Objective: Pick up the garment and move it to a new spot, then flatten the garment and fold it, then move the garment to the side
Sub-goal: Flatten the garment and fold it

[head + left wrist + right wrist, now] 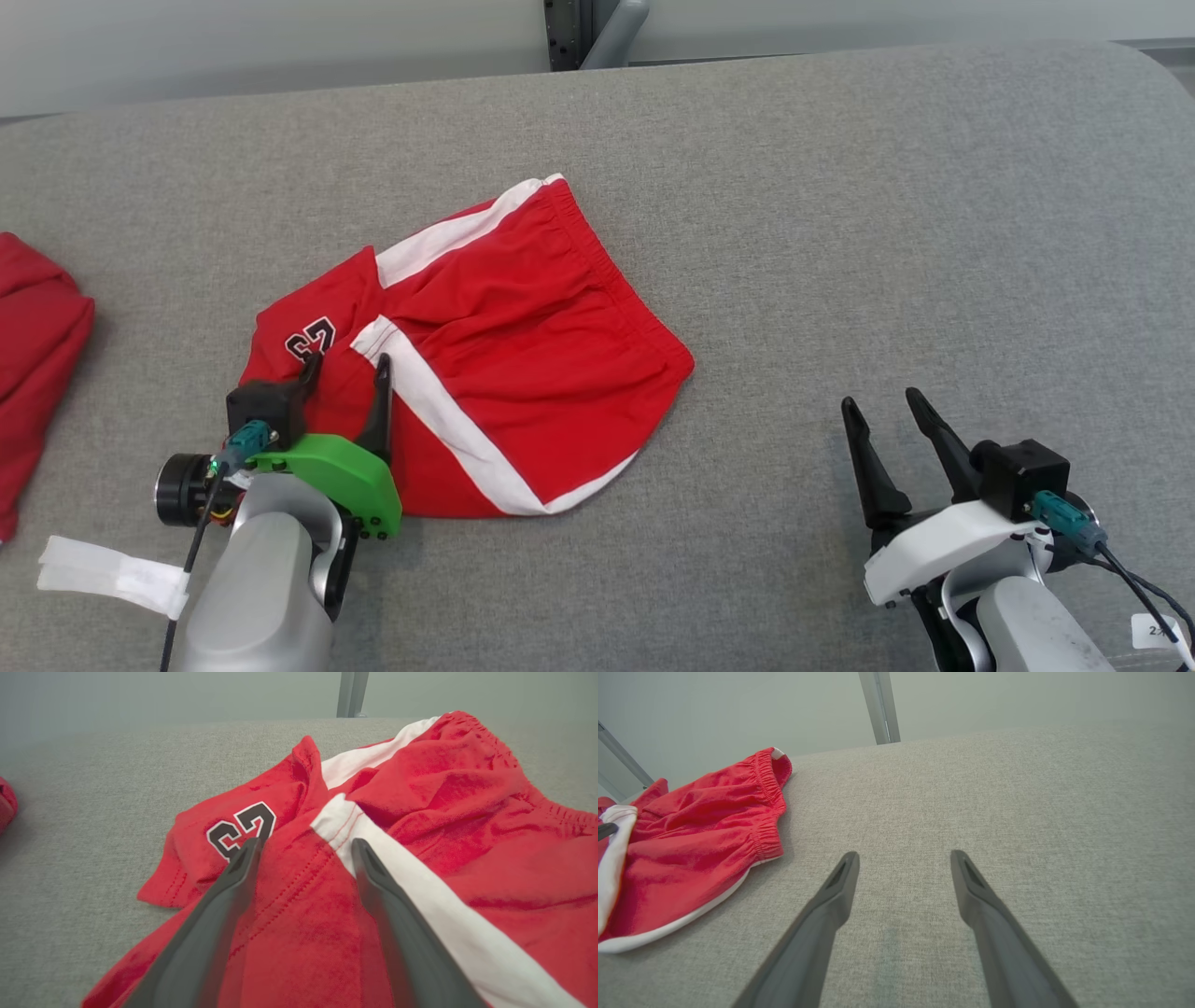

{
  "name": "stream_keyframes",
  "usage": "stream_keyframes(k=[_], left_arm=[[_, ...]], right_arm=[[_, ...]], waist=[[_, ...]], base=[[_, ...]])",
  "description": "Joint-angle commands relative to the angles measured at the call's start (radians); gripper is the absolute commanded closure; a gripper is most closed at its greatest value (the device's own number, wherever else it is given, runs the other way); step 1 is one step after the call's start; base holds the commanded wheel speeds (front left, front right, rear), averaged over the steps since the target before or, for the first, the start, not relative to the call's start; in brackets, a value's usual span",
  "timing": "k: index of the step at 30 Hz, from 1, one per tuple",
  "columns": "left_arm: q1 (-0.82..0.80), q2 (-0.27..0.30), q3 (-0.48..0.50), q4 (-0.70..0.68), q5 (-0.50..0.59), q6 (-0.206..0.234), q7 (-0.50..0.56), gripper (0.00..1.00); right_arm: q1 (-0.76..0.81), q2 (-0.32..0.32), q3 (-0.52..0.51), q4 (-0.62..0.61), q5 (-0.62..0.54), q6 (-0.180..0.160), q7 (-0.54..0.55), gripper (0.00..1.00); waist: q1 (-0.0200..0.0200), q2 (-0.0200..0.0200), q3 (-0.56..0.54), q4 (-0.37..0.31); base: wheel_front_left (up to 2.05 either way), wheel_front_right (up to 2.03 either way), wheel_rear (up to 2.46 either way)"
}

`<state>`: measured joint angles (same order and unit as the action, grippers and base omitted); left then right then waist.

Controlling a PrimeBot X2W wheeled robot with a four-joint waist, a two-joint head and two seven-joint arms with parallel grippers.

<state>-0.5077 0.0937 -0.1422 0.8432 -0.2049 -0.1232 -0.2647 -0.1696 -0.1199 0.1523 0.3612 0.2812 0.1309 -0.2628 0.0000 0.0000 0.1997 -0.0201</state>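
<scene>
Garment (523, 355) lies crumpled on the grey padded surface (840, 233), left of centre in the head view. It is a pair of red shorts, its nearest edge plain red beside the left gripper, with a curved white trim farther right. It looks light, thin and limp. It should sag from any single grip and drag its loose layers along, though the weave seems unlikely to slip between closed pads and nothing about it is fragile. My judgement is that a hem or the gathered waistband makes the best hold, since the doubled cloth there gives the fingers more to bite on.

The left gripper (347, 364) hangs over the near-left leg with its fingers spread wide. One fingertip is by the black number patch (311, 341) and the other at the top of the white stripe (448, 420). Red cloth lies under the gap, but nothing is pinched, and whether the tips press on the fabric I cannot tell.

The right gripper (880, 399) is well apart from the garment on the right, over bare grey surface. Its fingers are equally spread and it holds nothing.

Farther back, the legs overlap in folds and the elastic waistband (607, 271) runs along the garment's far right side. A second red cloth (37, 317) lies at the left edge, well apart. A metal post (597, 33) stands beyond the surface.
</scene>
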Motion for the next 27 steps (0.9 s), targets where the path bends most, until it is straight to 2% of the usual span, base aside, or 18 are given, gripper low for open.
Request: stream_keyframes(k=[1, 15, 16, 17, 18, 19, 23, 24, 26, 27], left_arm=[[-0.015, 0.003, -0.011, 0.007, -0.010, -0.004, 0.000, 0.00], [-0.076, 0.031, -0.121, 0.029, -0.080, -0.008, 0.000, 0.01], [-0.076, 0.032, -0.125, 0.024, -0.082, -0.008, 0.000, 0.19], [-0.074, 0.033, -0.130, 0.020, -0.082, -0.008, 0.000, 0.47], [-0.068, 0.032, -0.133, 0.017, -0.083, -0.008, 0.000, 0.61], [-0.063, 0.031, -0.136, 0.014, -0.085, -0.008, 0.000, 0.67], [-0.041, 0.028, -0.148, -0.001, -0.081, -0.008, 0.000, 0.80], [-0.041, 0.028, -0.148, -0.001, -0.081, -0.008, 0.000, 0.80], [-0.030, 0.024, -0.159, 0.010, -0.083, -0.008, 0.001, 0.97], [-0.029, 0.024, -0.162, 0.011, -0.085, -0.008, 0.001, 1.00]], right_arm=[[0.001, 0.000, -0.002, -0.003, 0.000, 0.000, -0.003, 0.00], [-0.018, 0.005, 0.015, 0.000, 0.003, 0.000, -0.003, 0.00], [-0.017, 0.004, 0.013, -0.001, 0.004, 0.000, -0.003, 0.00], [-0.015, 0.004, 0.011, -0.001, 0.005, 0.000, -0.003, 0.00], [-0.013, 0.005, 0.009, -0.001, 0.005, 0.000, -0.003, 0.00], [-0.011, 0.006, 0.007, -0.001, 0.004, 0.000, -0.003, 0.00], [-0.008, 0.010, 0.002, 0.003, 0.005, 0.000, -0.003, 0.00], [-0.008, 0.010, 0.002, 0.003, 0.005, 0.000, -0.003, 0.00], [-0.011, 0.012, 0.003, 0.005, 0.004, 0.000, -0.003, 0.00], [-0.012, 0.014, 0.004, 0.005, 0.003, 0.000, -0.003, 0.00]], waist=[[0.0000, 0.0000, 0.001, 0.002], [0.0000, 0.0000, 0.015, -0.006], [0.0000, 0.0000, 0.016, -0.006], [0.0000, 0.0000, 0.015, -0.005], [0.0000, 0.0000, 0.015, -0.004], [0.0000, 0.0000, 0.015, -0.003], [0.0000, 0.0000, 0.014, 0.005], [0.0000, 0.0000, 0.014, 0.005], [0.0000, 0.0000, 0.012, 0.008], [0.0000, 0.0000, 0.011, 0.009]], base=[[0.00, 0.00, 0.00], [0.00, 0.00, 0.00], [0.00, 0.00, 0.00], [0.00, 0.00, 0.00], [0.00, 0.00, 0.00], [0.00, 0.00, 0.00], [0.00, 0.00, 0.00], [0.00, 0.00, 0.00], [0.00, 0.00, 0.00], [0.00, 0.00, 0.00]])
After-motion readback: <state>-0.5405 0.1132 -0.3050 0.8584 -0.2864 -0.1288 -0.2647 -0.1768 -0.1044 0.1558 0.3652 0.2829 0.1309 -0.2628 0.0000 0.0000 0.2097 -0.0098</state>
